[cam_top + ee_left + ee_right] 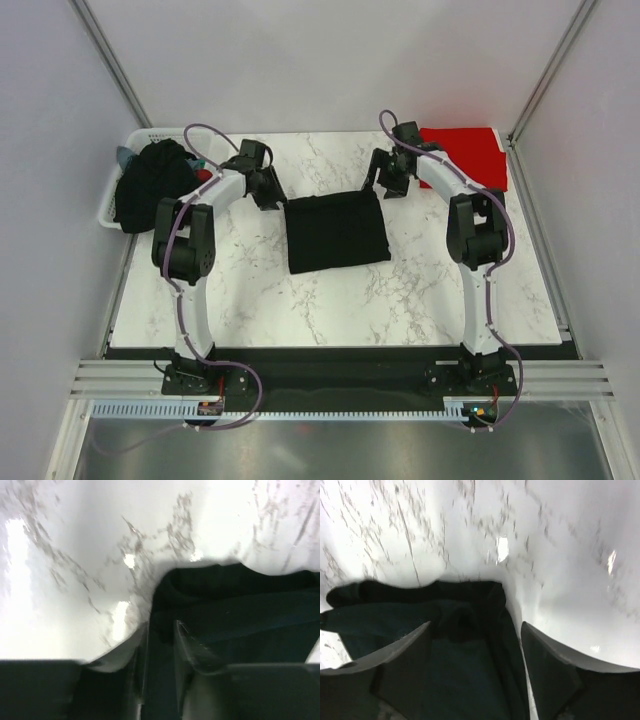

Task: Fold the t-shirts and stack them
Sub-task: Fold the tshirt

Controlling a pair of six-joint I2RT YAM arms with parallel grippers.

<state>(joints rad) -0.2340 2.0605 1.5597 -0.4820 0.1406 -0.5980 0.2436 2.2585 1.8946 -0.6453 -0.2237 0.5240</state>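
Observation:
A black t-shirt [337,232] lies folded into a flat rectangle in the middle of the table. My left gripper [270,192] is at its far left corner. In the left wrist view the gripper [161,627] has its fingers close together with the dark cloth [240,610] between them. My right gripper [386,188] is at the far right corner. In the right wrist view it [475,627] is open, its fingers wide apart over the shirt's corner [395,615]. A folded bright red t-shirt [465,155] lies at the back right. Other dark t-shirts [150,185] are heaped in the basket.
A white slotted basket [140,135] stands at the back left edge of the table, with the dark heap spilling over its rim. White walls and metal posts close in the back and both sides. The marble table [330,310] is bare in front of the black shirt.

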